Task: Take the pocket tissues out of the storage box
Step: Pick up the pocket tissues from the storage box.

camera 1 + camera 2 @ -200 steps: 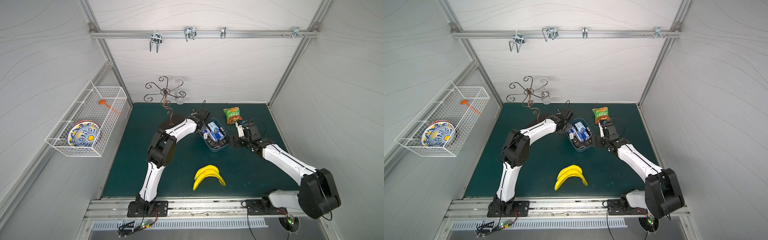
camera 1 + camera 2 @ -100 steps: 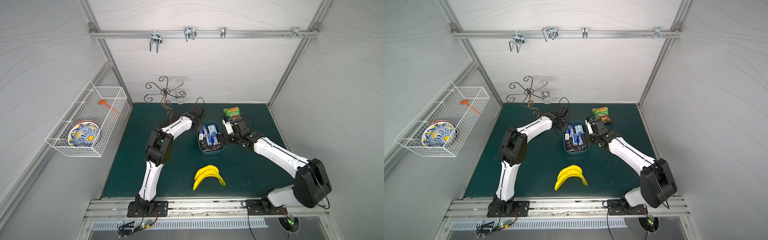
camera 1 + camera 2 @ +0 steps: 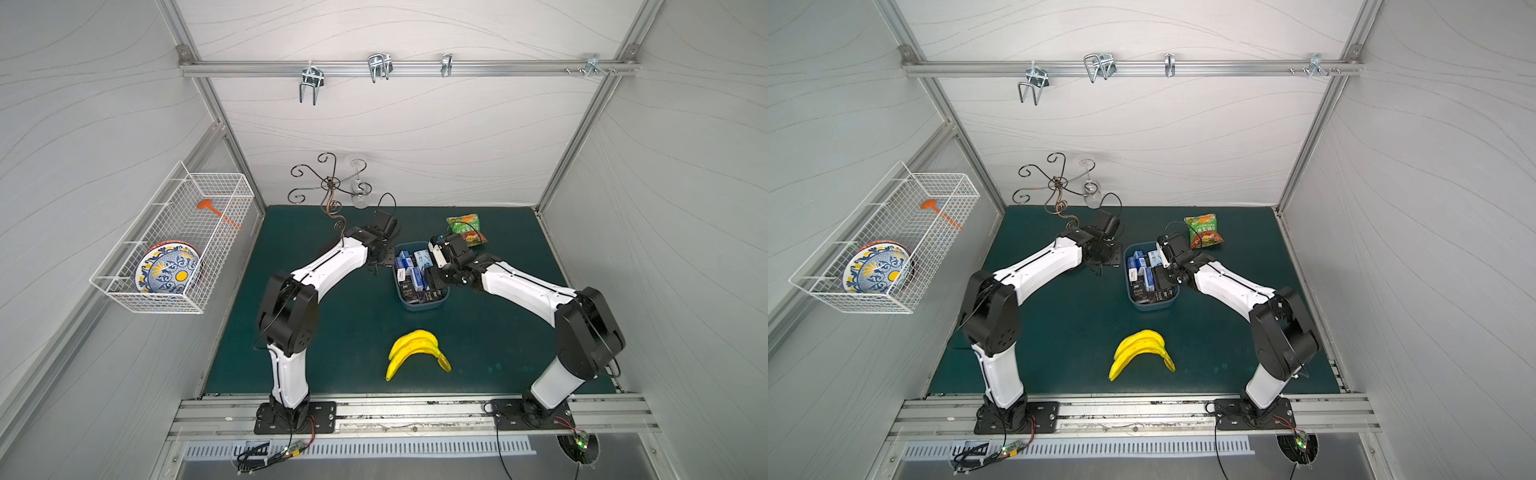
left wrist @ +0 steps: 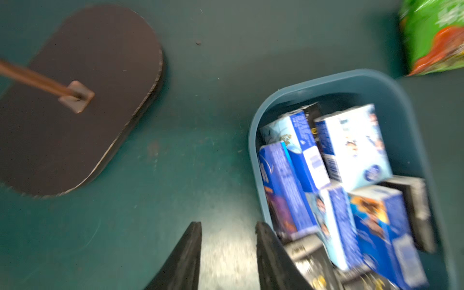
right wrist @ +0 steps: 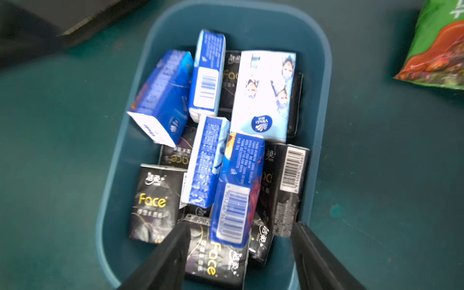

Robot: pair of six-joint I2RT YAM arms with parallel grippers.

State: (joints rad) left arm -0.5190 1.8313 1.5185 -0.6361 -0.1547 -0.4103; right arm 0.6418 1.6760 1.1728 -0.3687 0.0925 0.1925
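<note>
On the desk [image 3: 353, 332], our right gripper [image 5: 241, 223] hangs spread over the pocket tissues [image 5: 263, 93] in the storage box [image 5: 324, 100]. Our left gripper [image 4: 228, 223], alongside, stands slightly parted, empty.

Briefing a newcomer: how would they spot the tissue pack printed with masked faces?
On the green mat, find the blue-grey storage box beyond the bananas. At its end nearer the snack bag lies a mostly white pack; neighbours are mainly blue or black.

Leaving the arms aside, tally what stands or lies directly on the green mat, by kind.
Storage box: 1
Snack bag: 1
Banana bunch: 1
Metal stand: 1
Total: 4
</note>
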